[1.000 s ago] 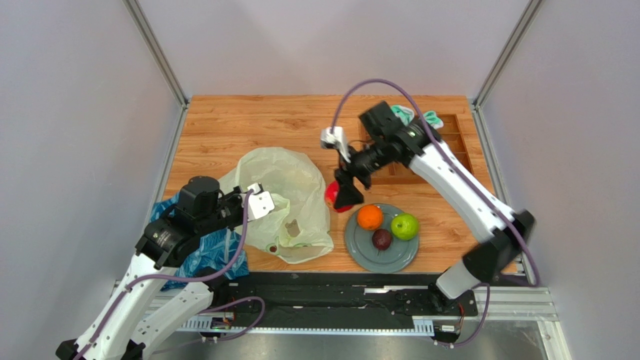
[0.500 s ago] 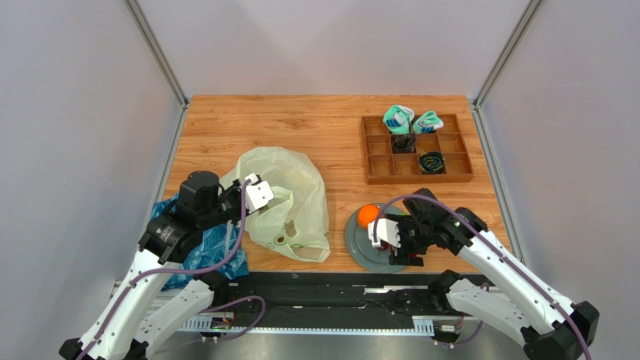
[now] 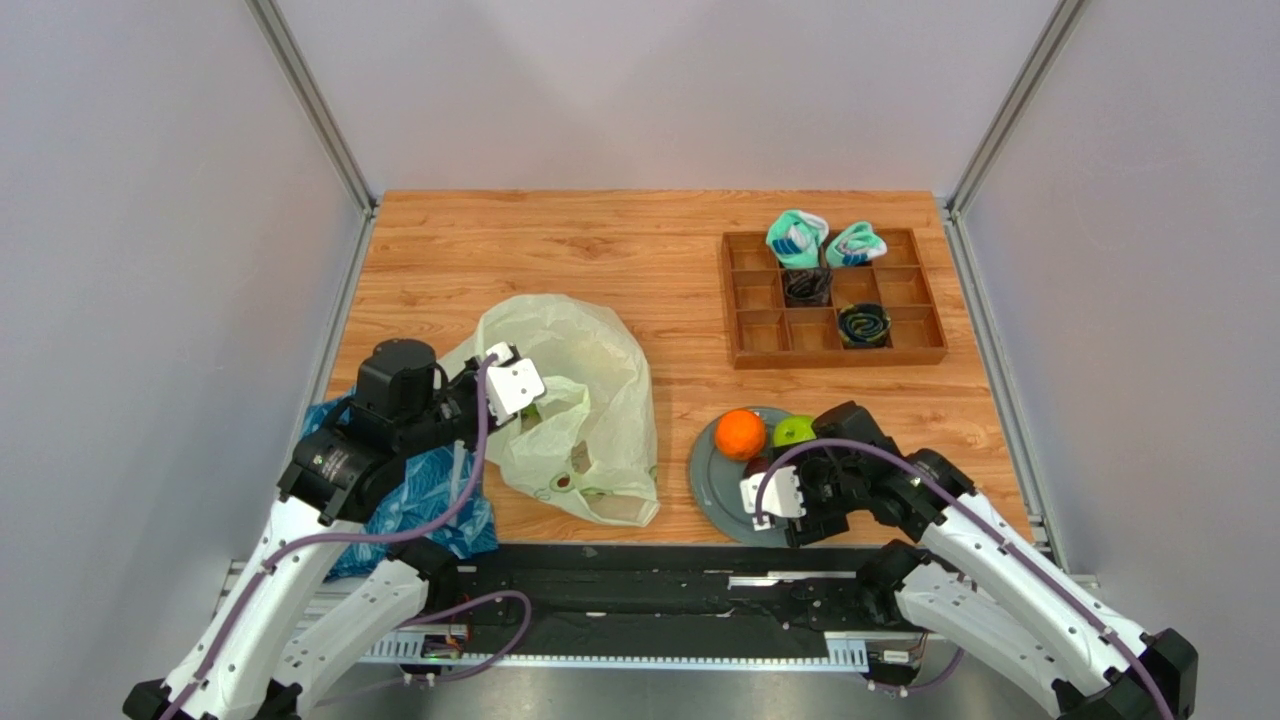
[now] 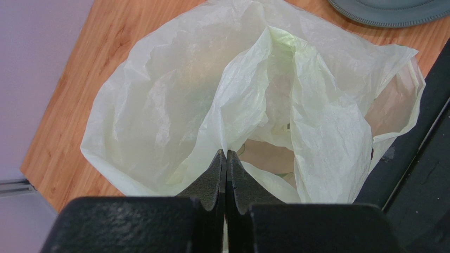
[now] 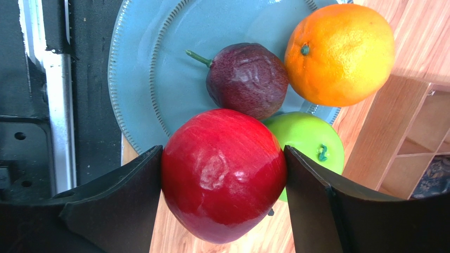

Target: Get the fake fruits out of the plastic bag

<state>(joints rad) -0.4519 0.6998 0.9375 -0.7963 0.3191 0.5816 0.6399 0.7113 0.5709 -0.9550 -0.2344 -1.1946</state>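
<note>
1 red apple (image 5: 222, 158) is gripped between the 2 fingers of the right hand (image 5: 224, 182), at the near edge of the worktop (image 3: 601, 255), hanging over the right rim of the grey-blue plate (image 5: 153, 68). Just past it, 3 fake fruits lie on that plate: a dark purple fruit (image 5: 248, 79), a green apple (image 5: 311, 142) partly hidden behind the red one, and an orange (image 5: 338, 52) on the far side.

We judge the step in hand to be setting this apple down. To do it well, we would lower it onto the bare part of the plate beside the purple fruit and open the fingers only once it rests there. Round glossy fruit rolls, and a drop could knock the other 3 or send the apple off the rim.

Further left, the left hand (image 4: 226, 158) is clenched on a fold of the plastic bag (image 4: 174, 95), which slumps on the worktop, its left side touching a blue bag (image 3: 436, 503). We cannot tell whether fruit remains inside, so holding that fold up would leave the mouth reachable.

Farthest off, a wooden tray (image 3: 834, 357) holds rolled socks (image 3: 796, 237).
</note>
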